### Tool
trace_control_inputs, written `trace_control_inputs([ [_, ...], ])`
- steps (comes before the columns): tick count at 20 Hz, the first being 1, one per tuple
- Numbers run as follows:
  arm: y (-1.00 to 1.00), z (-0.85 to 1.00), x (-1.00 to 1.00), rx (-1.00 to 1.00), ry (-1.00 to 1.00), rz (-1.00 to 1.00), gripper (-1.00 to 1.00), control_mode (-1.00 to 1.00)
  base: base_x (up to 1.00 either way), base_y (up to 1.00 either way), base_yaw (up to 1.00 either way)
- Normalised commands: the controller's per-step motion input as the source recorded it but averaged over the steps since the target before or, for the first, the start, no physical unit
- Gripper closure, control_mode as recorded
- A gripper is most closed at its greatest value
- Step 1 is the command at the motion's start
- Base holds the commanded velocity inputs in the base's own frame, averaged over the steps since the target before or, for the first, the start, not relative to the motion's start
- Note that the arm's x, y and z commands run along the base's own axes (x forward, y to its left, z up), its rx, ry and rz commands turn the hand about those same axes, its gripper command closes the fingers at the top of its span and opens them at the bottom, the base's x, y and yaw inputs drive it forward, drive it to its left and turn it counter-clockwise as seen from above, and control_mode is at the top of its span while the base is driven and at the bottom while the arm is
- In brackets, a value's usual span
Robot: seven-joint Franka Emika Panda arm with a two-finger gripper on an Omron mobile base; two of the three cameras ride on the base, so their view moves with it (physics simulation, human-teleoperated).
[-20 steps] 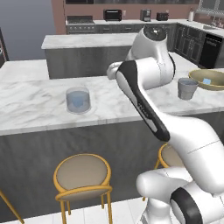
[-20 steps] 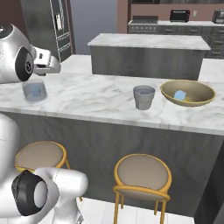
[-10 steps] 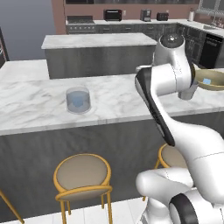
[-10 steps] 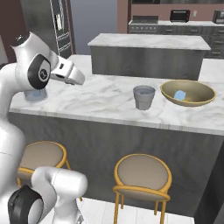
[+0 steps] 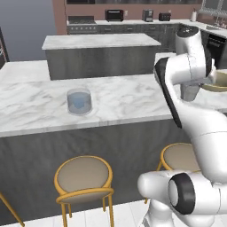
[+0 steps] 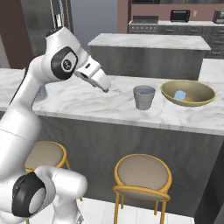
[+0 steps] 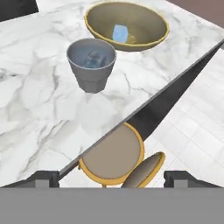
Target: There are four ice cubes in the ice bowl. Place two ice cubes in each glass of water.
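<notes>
My gripper (image 6: 105, 87) hangs open and empty over the marble counter (image 6: 113, 103), left of the near glass of water (image 6: 144, 96). In the hand view the fingertips (image 7: 46, 177) stand wide apart with nothing between them. This tumbler (image 7: 91, 64) has a pale cube (image 7: 93, 59) in its water. Just beyond it stands the olive-tan ice bowl (image 7: 148, 37), with one light-blue ice cube (image 7: 120, 33) in it; the same cube (image 6: 179, 94) lies in the bowl (image 6: 199, 98). The other glass (image 5: 79, 101) stands far left with pale blue ice inside.
Two round stools with yellow frames (image 6: 142, 175) (image 5: 84, 175) stand below the counter's front edge. A second island (image 6: 148, 41) lies behind, and a back counter with appliances (image 5: 115, 15) runs along the far wall. My arm (image 5: 186, 75) hides part of the bowl in the left base view.
The arm has swung from the far left glass rightward along the counter, and the gripper now hangs close to the near glass and the bowl. Glasses and bowl have not moved.
</notes>
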Motion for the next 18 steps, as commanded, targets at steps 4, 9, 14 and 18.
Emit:
trace_control_inputs([
  [4, -1.0, 0.0, 0.02, 0.07, 0.1, -0.32, -1.0, -1.0, 0.0, 0.0, 0.0],
  [9, -1.0, 0.04, 0.07, 0.14, 0.01, -0.24, -1.0, -1.0, 0.0, 0.0, 0.0],
  [14, -1.0, 0.22, 0.11, 0.23, 0.0, -0.06, -1.0, -1.0, 0.0, 0.0, 0.0],
  [18, -1.0, 0.19, 0.23, 0.26, 0.0, 0.0, -1.0, -1.0, 0.0, 0.0, 0.0],
])
